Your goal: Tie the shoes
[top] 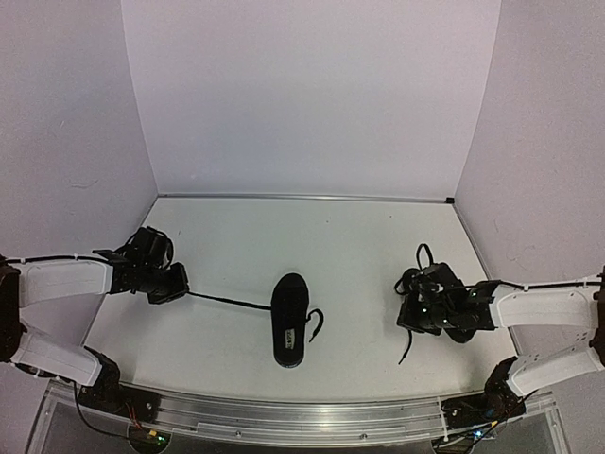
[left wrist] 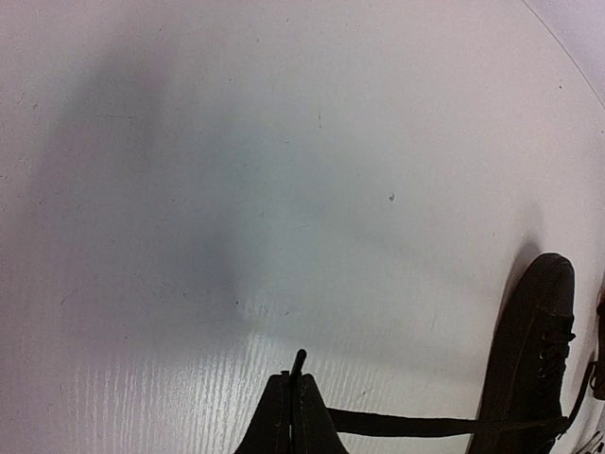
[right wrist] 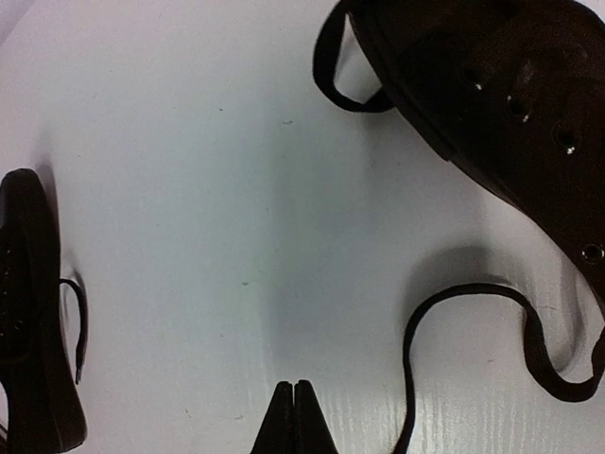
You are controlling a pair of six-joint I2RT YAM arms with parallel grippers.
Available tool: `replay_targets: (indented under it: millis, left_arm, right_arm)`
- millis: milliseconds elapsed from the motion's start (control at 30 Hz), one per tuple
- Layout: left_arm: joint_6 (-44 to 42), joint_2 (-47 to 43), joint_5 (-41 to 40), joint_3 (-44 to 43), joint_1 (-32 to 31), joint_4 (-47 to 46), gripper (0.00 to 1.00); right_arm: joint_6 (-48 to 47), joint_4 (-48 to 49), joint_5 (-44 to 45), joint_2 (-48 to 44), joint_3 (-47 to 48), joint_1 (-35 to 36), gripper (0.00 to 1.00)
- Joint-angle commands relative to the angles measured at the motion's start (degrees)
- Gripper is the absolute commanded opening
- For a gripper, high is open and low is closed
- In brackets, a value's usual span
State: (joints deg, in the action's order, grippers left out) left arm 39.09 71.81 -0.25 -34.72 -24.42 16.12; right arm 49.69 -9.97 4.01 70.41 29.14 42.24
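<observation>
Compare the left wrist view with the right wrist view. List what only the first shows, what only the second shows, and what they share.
Only the left wrist view: the left gripper shut on a taut lace that runs to the middle shoe, the lace tip poking above the fingers.
Only the right wrist view: the second shoe's loose lace curling on the table, and the right gripper shut with nothing between its fingers.
Both: the middle shoe, at least a sliver of the second shoe, and the white table.

Soft light, faint shadows, bowed edges
</observation>
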Motion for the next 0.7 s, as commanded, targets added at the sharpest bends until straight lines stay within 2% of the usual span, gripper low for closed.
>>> replay_targets:
  millis: [0, 133, 200, 233, 333, 500, 667]
  left_arm:
    - [-0.2, 1.0, -0.4, 0.5, 1.0, -1.6, 0.00]
    - [-2.1, 2.3, 7.2, 0.6, 1.0, -6.1, 0.00]
    - [-2.8, 2.5, 9.0, 0.7, 1.0, -7.6, 0.00]
    - [-3.2, 2.6, 9.9, 0.6, 0.9, -8.1, 0.00]
    - [-4.2, 2.5, 11.0, 0.2, 1.0, -8.5, 0.00]
    - [-4.7, 2.9, 11.7, 0.1, 1.0, -8.9, 0.00]
    - [-4.5, 3.5, 12.3, 0.3, 0.9, -9.9, 0.00]
  right_arm:
    - [0.8, -0.2, 3.0, 1.5, -0.7, -0.2, 0.00]
    - [-6.8, 11.0, -8.5, 2.8, -0.4, -0.2, 0.01]
    - [-9.9, 13.5, -13.8, 5.1, 2.1, -0.2, 0.09]
    - [-11.3, 13.5, -15.1, 7.4, 3.6, -0.2, 0.17]
    - [-14.4, 12.6, -18.7, 13.0, 8.7, 0.3, 0.28]
    - [-19.0, 8.5, -17.7, 22.4, 17.8, 5.7, 0.43]
    - [-22.2, 0.7, -13.7, 30.9, 28.0, 10.1, 0.46]
